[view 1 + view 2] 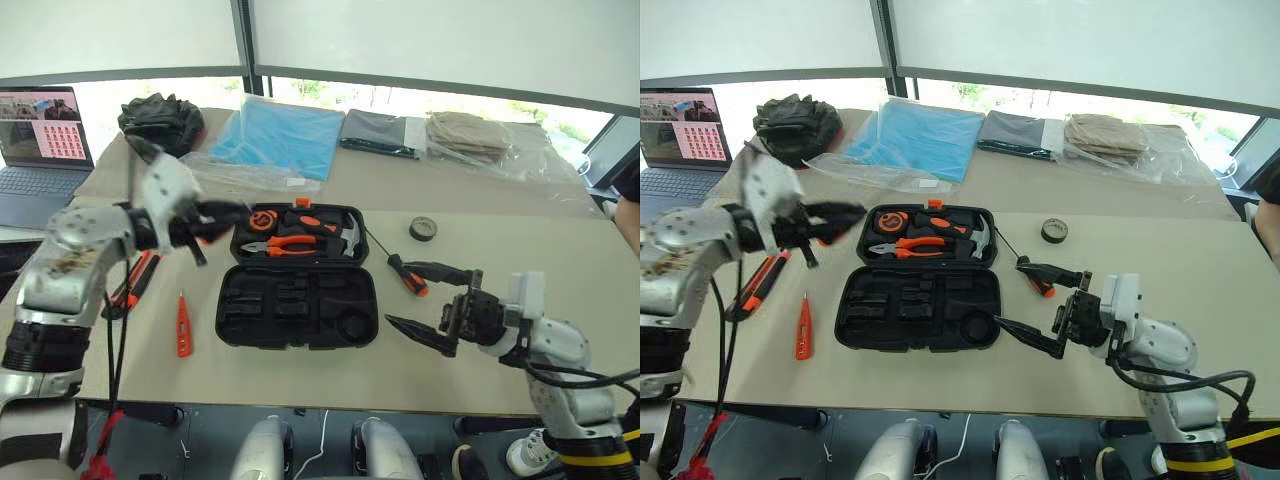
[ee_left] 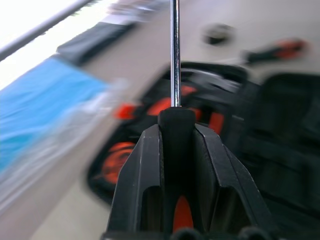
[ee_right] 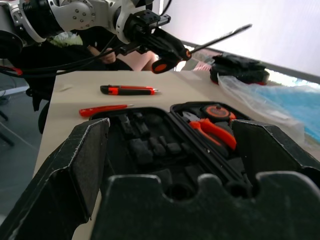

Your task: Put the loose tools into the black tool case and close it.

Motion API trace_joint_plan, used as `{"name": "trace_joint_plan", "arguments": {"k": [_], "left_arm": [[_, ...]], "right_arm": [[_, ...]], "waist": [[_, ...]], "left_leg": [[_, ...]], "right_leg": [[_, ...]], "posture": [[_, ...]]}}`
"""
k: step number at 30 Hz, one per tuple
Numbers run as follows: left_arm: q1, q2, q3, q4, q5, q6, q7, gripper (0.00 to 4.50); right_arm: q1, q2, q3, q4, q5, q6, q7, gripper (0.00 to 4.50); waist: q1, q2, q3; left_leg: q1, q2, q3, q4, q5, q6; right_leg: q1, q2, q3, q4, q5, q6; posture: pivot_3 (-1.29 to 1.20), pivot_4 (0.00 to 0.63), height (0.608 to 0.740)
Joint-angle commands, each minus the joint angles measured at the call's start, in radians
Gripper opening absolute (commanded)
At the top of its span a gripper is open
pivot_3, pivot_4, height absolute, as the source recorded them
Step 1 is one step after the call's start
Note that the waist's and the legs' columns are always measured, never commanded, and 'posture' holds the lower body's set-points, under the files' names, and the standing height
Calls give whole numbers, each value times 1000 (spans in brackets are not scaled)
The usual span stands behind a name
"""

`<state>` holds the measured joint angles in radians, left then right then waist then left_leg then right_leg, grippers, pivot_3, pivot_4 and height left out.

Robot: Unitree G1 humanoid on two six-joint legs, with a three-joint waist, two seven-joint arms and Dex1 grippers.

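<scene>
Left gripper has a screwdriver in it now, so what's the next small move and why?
Probably carry it over the open black plastic tool case and line the shaft up with a free moulded slot. The left gripper is shut on the orange-and-black-handled screwdriver, held in the air beside the case, whose near half looks empty.
</scene>
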<state>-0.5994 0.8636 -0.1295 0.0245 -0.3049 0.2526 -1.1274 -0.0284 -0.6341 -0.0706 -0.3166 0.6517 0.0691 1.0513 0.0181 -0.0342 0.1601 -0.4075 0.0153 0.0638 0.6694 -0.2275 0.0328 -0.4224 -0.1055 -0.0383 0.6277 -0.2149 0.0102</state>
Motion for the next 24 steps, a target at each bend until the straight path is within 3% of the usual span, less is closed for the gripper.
{"name": "trace_joint_plan", "arguments": {"k": [1,4,14,24], "left_arm": [[-72,-25,-122,87,151,-129,-73,423],[-121,-58,-193,173,250,-161,-80,423],[-110,-74,-206,199,301,-130,-137,423],[-133,-110,-240,258,416,-162,-96,423]], "right_arm": [[-19,-35,1,-73,39,130,-44,4500],[-29,-55,17,-110,31,208,-69,4500],[-43,-28,23,-130,-17,234,-120,4500],[-77,-18,39,-137,-30,276,-158,4500]], "waist": [[1,0,0],[-2,0,0],[-4,0,0],[-6,0,0]], "left_leg": [[-1,0,0,0,0,0],[-4,1,0,4,-1,2],[-8,2,-1,10,-2,4],[-8,3,-2,11,-2,4]], "right_leg": [[0,1,0,0,0,1],[-1,5,1,0,1,5],[-2,7,1,0,2,8],[-2,8,1,1,0,10]], "posture": [[0,150,740],[0,150,740],[0,150,740],[0,150,740]]}}
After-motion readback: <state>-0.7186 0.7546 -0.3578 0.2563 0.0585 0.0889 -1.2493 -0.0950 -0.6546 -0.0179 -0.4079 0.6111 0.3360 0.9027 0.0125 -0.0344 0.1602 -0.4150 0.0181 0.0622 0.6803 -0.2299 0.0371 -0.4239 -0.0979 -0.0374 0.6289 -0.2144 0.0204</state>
